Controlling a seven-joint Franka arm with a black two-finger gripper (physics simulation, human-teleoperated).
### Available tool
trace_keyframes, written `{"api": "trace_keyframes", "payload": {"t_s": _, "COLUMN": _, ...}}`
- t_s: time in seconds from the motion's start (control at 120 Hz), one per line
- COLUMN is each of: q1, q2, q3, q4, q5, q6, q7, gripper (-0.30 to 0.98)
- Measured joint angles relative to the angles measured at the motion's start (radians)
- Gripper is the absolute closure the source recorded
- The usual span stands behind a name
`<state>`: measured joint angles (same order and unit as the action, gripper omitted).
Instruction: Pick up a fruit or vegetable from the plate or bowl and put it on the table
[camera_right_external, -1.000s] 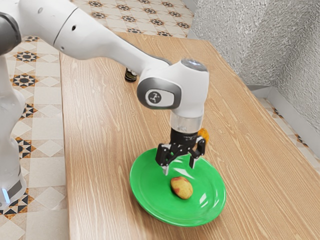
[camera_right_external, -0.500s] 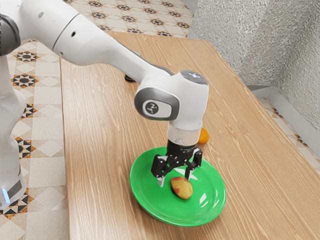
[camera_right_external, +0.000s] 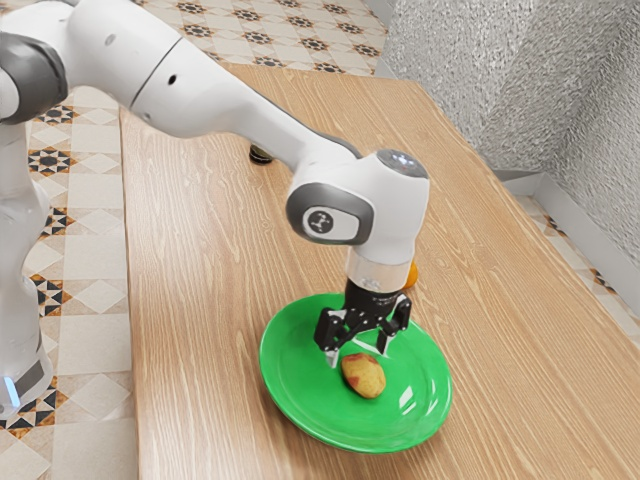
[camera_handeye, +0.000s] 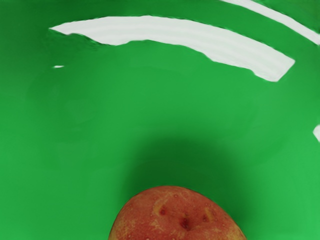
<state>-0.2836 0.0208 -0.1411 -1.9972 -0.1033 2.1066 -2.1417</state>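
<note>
My gripper (camera_right_external: 359, 357) stands open over the green plate (camera_right_external: 300, 400) in the exterior view, its two fingers apart and pointing down. Just below and in front of the fingertips lies a red-and-yellow potato-like item (camera_right_external: 364, 377), resting on the plate. Nothing is held. In the wrist view the same reddish item (camera_handeye: 177, 217) appears at the lower edge, with the green plate (camera_handeye: 75, 140) around it and a dark shadow beside it.
An orange fruit (camera_right_external: 411, 276) sits on the wooden table (camera_right_external: 210, 260) just beyond the plate, partly behind the hand. A small dark jar-like object (camera_right_external: 260, 155) stands farther back, near the forearm.
Over the last second my hand went down toward the plate, then shifted slightly toward the exterior view's right. The fingers stay apart. The potato-like item has not moved.
</note>
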Motion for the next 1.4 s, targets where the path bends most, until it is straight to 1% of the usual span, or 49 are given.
{"api": "trace_keyframes", "payload": {"t_s": 0.167, "q1": -0.002, "q2": 0.014, "q3": 0.0, "q4": 0.011, "q5": 0.004, "q6": 0.001, "q7": 0.005, "gripper": 0.0}}
{"api": "trace_keyframes", "payload": {"t_s": 0.4, "q1": -0.033, "q2": 0.037, "q3": 0.0, "q4": 0.017, "q5": 0.004, "q6": 0.009, "q7": 0.012, "gripper": 0.0}}
{"api": "trace_keyframes", "payload": {"t_s": 0.583, "q1": -0.014, "q2": 0.06, "q3": 0.0, "q4": 0.015, "q5": 0.0, "q6": 0.014, "q7": 0.02, "gripper": 0.0}}
{"api": "trace_keyframes", "payload": {"t_s": 0.675, "q1": -0.007, "q2": 0.065, "q3": 0.0, "q4": 0.015, "q5": -0.001, "q6": 0.017, "q7": 0.022, "gripper": 0.13}}
{"api": "trace_keyframes", "payload": {"t_s": 0.725, "q1": -0.009, "q2": 0.066, "q3": 0.0, "q4": 0.016, "q5": 0.0, "q6": 0.018, "q7": 0.024, "gripper": 0.17}}
{"api": "trace_keyframes", "payload": {"t_s": 0.883, "q1": -0.025, "q2": 0.078, "q3": 0.0, "q4": 0.016, "q5": 0.001, "q6": 0.031, "q7": 0.027, "gripper": 0.15}}
{"api": "trace_keyframes", "payload": {"t_s": 0.975, "q1": -0.024, "q2": 0.081, "q3": 0.0, "q4": 0.016, "q5": 0.001, "q6": 0.039, "q7": 0.029, "gripper": 0.33}}
{"api": "trace_keyframes", "payload": {"t_s": 1.017, "q1": -0.023, "q2": 0.081, "q3": 0.0, "q4": 0.017, "q5": -0.001, "q6": 0.041, "q7": 0.029, "gripper": 0.37}}
{"api": "trace_keyframes", "payload": {"t_s": 1.067, "q1": -0.023, "q2": 0.084, "q3": 0.0, "q4": 0.017, "q5": -0.003, "q6": 0.044, "q7": 0.03, "gripper": 0.37}}
{"api": "trace_keyframes", "payload": {"t_s": 1.15, "q1": -0.023, "q2": 0.086, "q3": 0.0, "q4": 0.018, "q5": -0.006, "q6": 0.046, "q7": 0.028, "gripper": 0.29}}
{"api": "trace_keyframes", "payload": {"t_s": 1.175, "q1": -0.024, "q2": 0.084, "q3": 0.0, "q4": 0.019, "q5": -0.006, "q6": 0.047, "q7": 0.026, "gripper": 0.33}}
{"api": "trace_keyframes", "payload": {"t_s": 1.225, "q1": -0.025, "q2": 0.074, "q3": 0.0, "q4": 0.026, "q5": -0.004, "q6": 0.046, "q7": 0.021, "gripper": 0.36}}
{"api": "trace_keyframes", "payload": {"t_s": 1.333, "q1": -0.029, "q2": 0.048, "q3": 0.001, "q4": 0.079, "q5": 0.003, "q6": 0.026, "q7": 0.01, "gripper": 0.4}}
{"api": "trace_keyframes", "payload": {"t_s": 1.358, "q1": -0.029, "q2": 0.047, "q3": 0.001, "q4": 0.111, "q5": 0.022, "q6": 0.013, "q7": 0.008, "gripper": 0.41}}
{"api": "trace_keyframes", "payload": {"t_s": 1.4, "q1": -0.028, "q2": 0.043, "q3": 0.001, "q4": 0.174, "q5": 0.058, "q6": -0.023, "q7": 0.005, "gripper": 0.4}}
